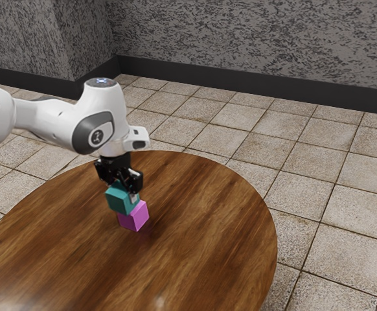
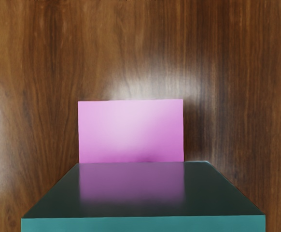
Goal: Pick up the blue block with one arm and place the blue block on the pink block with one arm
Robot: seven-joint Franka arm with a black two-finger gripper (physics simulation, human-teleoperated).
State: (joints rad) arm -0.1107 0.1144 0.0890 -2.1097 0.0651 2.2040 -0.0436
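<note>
Tiled floor and speckled grey walls surround the round wooden table (image 1: 201, 259) in the exterior view, where the gripper (image 1: 124, 189) clamps the teal-toned blue block (image 1: 118, 202) partly over the pink block (image 1: 135, 218), offset toward the exterior view's left, while the wrist view has the blue block close under the hand and the pink block on the wood just beyond it.

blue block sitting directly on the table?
No, the gripper holds the blue block over the pink block, off the table.
</note>
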